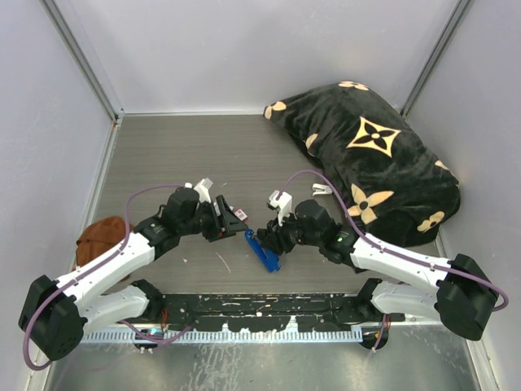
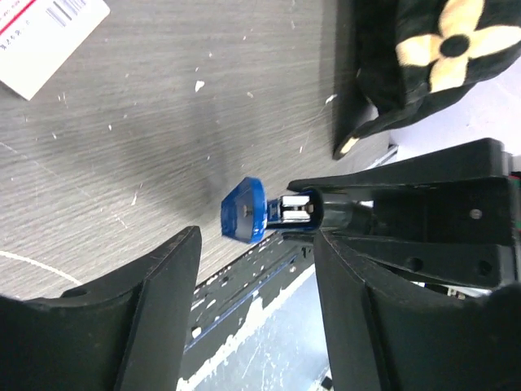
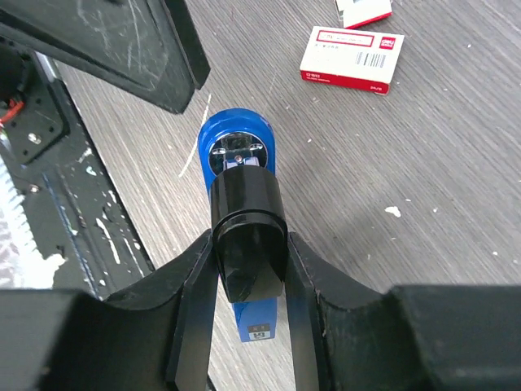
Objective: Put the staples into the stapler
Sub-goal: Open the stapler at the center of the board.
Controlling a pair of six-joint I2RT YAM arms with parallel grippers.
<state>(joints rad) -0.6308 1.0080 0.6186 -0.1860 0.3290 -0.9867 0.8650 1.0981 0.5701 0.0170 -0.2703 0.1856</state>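
The blue stapler (image 1: 265, 253) is held above the grey table, close to the near rail. My right gripper (image 3: 248, 244) is shut on its black upper part (image 3: 247, 216). Below that, the blue body (image 3: 238, 134) and a bit of silver metal (image 3: 236, 155) show. My left gripper (image 2: 256, 265) hangs open just left of the stapler with nothing between its fingers (image 2: 155, 309). Past it, the blue end of the stapler (image 2: 244, 210) and its silver channel (image 2: 297, 207) point toward it. In the top view the left gripper (image 1: 232, 221) and right gripper (image 1: 268, 237) stand almost tip to tip. No loose block of staples shows.
A red-and-white cardboard box (image 3: 352, 49) lies on the table beyond the stapler, with a second one (image 3: 364, 10) behind it. A black cushion with beige flowers (image 1: 374, 155) fills the back right. A brown object (image 1: 102, 236) sits at the left edge. The black rail (image 1: 260, 306) runs along the front.
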